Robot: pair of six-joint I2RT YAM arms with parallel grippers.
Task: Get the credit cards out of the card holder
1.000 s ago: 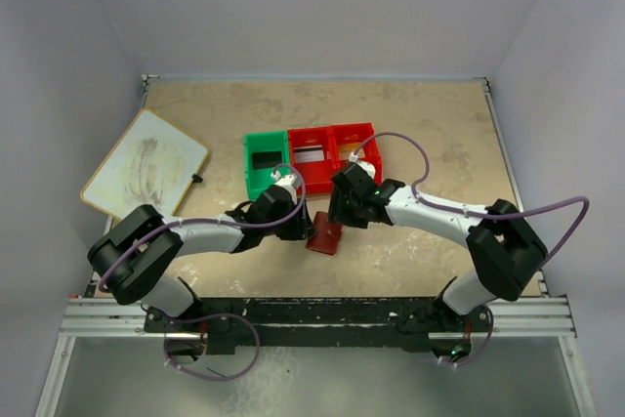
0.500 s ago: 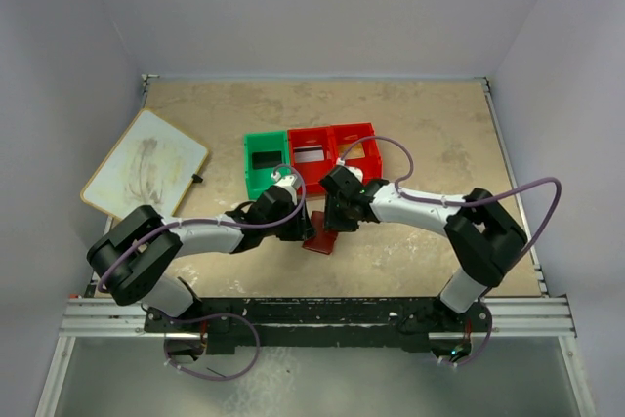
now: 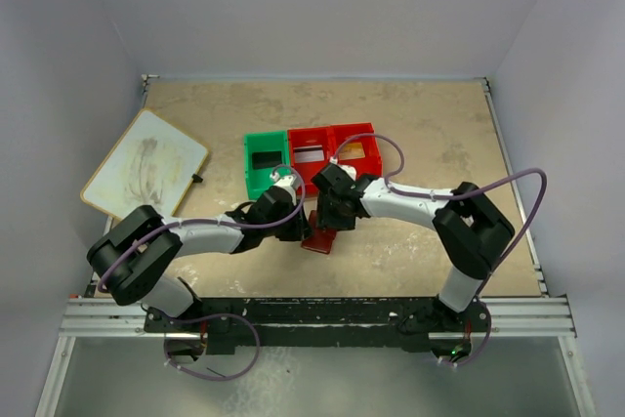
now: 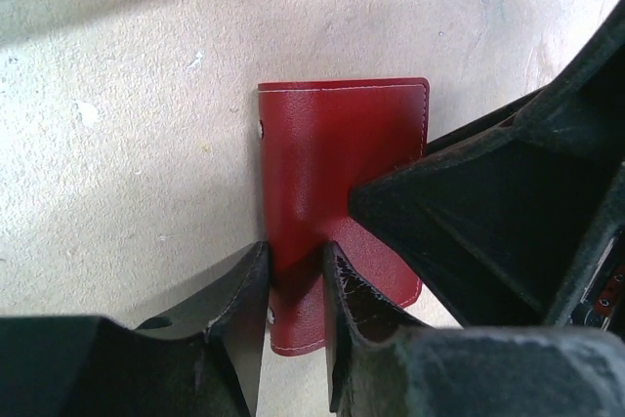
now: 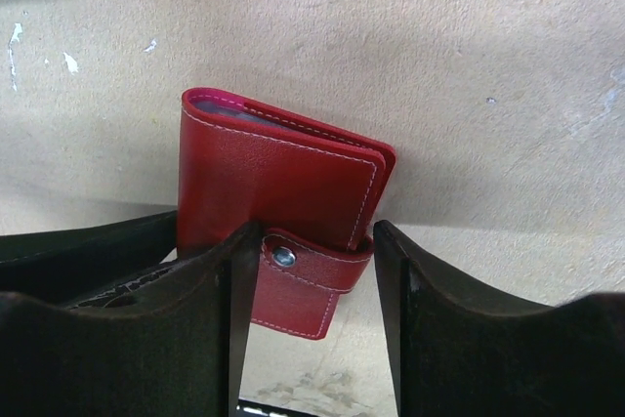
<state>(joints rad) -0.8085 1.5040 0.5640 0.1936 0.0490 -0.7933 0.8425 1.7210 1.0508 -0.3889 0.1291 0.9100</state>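
Inside the left hand (image 4: 293, 266), the card holder (image 4: 342, 144) sits pinched.

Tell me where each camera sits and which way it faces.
Top external: above and behind the bases, looking down on the table; shows both arms, left gripper and right gripper meeting over the card holder.
Left wrist: on the left arm, looking down past its own fingers, pinched on the card holder's edge; the right gripper intrudes at right.
Right wrist: on the right arm, facing the snap tab, framed by its own open jaws.
Shared: all three show the card holder.
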